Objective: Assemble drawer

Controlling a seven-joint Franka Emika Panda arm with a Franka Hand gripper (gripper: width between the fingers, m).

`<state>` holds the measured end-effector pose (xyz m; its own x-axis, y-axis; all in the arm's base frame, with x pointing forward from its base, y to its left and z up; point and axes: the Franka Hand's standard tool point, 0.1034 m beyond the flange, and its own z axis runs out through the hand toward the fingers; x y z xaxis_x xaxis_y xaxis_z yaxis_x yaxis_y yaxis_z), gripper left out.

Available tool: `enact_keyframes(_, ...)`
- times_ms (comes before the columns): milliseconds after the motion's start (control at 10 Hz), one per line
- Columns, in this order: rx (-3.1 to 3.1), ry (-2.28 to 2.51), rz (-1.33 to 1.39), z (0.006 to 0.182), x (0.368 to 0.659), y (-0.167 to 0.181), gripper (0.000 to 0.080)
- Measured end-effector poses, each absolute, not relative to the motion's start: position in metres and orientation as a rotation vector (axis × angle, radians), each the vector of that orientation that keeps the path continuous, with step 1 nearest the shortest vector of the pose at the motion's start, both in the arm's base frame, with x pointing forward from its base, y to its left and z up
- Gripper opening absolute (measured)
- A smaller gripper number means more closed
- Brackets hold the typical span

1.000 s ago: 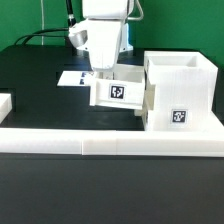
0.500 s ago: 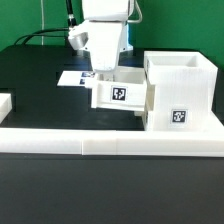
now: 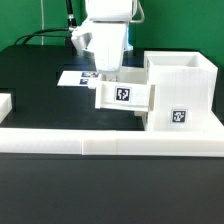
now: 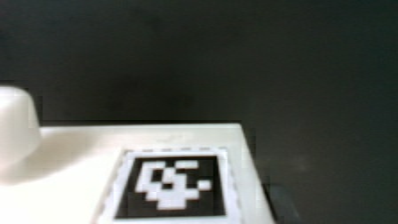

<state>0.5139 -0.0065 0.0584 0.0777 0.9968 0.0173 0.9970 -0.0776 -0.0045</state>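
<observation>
The tall white case point(image 3: 180, 85) stands at the exterior view's right with a tag on its front. A small white tray point(image 3: 125, 96) with a tag sits just left of the case, its right end touching or almost touching it. My gripper point(image 3: 108, 79) comes down onto the tray's back left part and looks shut on its wall; the fingertips are hidden behind the tray. The wrist view shows the tray's white face and tag point(image 4: 169, 185) very close over the black table. No fingers are clear there.
The marker board point(image 3: 72, 78) lies flat behind the tray. A long low white rail point(image 3: 100, 137) edges the table's front. Another white part point(image 3: 4, 101) is cut off at the exterior view's left edge. A blurred white rounded shape point(image 4: 15, 130) borders the wrist view.
The tray and my gripper have shifted toward the exterior view's right, closer to the case. The case has not moved.
</observation>
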Motion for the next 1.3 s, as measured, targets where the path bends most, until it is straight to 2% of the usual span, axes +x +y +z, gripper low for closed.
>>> enact_keyframes(1300,-2.268,-2.154,-0.030,0.0578,0.5109,0.0040,0.0042)
